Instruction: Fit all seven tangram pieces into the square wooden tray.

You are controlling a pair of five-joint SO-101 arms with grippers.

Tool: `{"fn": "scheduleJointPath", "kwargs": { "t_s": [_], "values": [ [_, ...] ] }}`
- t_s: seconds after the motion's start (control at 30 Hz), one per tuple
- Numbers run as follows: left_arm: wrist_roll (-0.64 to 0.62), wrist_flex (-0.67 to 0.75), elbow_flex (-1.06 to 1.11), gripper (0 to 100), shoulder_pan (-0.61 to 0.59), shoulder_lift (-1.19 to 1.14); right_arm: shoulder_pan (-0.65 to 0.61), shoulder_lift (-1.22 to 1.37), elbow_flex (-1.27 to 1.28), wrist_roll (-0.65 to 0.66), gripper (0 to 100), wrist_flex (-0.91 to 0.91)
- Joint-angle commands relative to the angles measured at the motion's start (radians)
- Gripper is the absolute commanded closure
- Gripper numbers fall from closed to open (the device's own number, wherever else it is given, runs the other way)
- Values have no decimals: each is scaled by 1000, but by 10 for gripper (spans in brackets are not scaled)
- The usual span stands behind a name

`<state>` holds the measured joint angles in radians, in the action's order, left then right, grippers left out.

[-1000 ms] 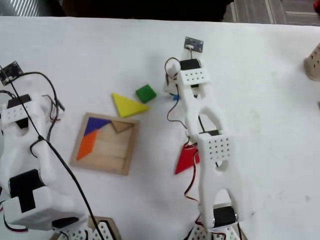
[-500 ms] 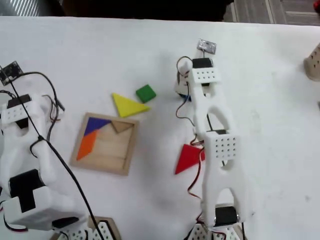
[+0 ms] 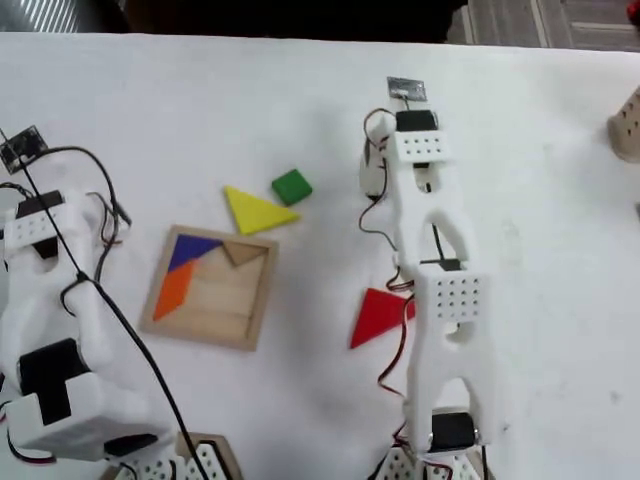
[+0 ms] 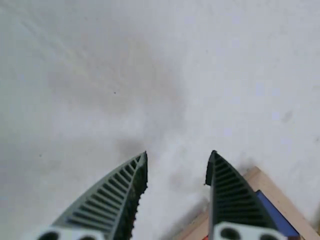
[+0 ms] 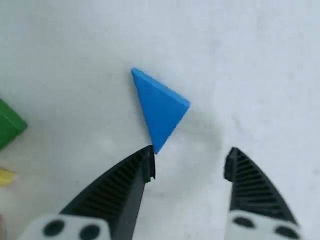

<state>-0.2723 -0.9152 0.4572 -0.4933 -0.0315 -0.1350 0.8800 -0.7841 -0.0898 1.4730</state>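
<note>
The square wooden tray (image 3: 232,322) lies left of centre and holds a blue piece (image 3: 192,250), an orange piece (image 3: 175,288) and a brown triangle (image 3: 243,252). A yellow triangle (image 3: 255,210) and a green square (image 3: 291,186) lie just beyond it. A red triangle (image 3: 378,317) rests beside the right arm (image 3: 420,150). My right gripper (image 5: 189,162) is open over the bare table, one fingertip (image 5: 146,162) almost at the tip of a small blue triangle (image 5: 160,107). My left gripper (image 4: 177,160) is open and empty, close to a corner of the tray (image 4: 257,177).
Black and red cables trail from the left arm (image 3: 40,300) and along the right arm. A pale perforated object (image 3: 625,125) stands at the right edge, and tan parts of the arms' bases show at the front. The green square (image 5: 7,125) lies near the blue triangle.
The right arm has swung to the right and slightly farther back. A bit of blue beside its gripper in the earliest high view is now covered by the arm. The left arm has not moved.
</note>
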Motion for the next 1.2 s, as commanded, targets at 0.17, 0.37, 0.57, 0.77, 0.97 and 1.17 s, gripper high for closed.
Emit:
{"fn": "scheduleJointPath", "kwargs": {
  "t_s": [0.17,0.37,0.57,0.77,0.97,1.17],
  "values": [
    [12,23,-11,801,15,5,-22,-68,-23,160,752,-168],
    [12,23,-12,801,15,5,-39,-28,-23,158,758,-211],
    [12,23,-12,801,15,5,-38,42,-23,160,758,-229],
    [12,23,-11,801,13,5,-35,36,-23,158,758,-170],
    [12,23,-11,801,13,5,-33,36,-31,130,759,-170],
    [12,23,-9,801,12,5,-10,47,-83,129,813,-156]
  ]
}}
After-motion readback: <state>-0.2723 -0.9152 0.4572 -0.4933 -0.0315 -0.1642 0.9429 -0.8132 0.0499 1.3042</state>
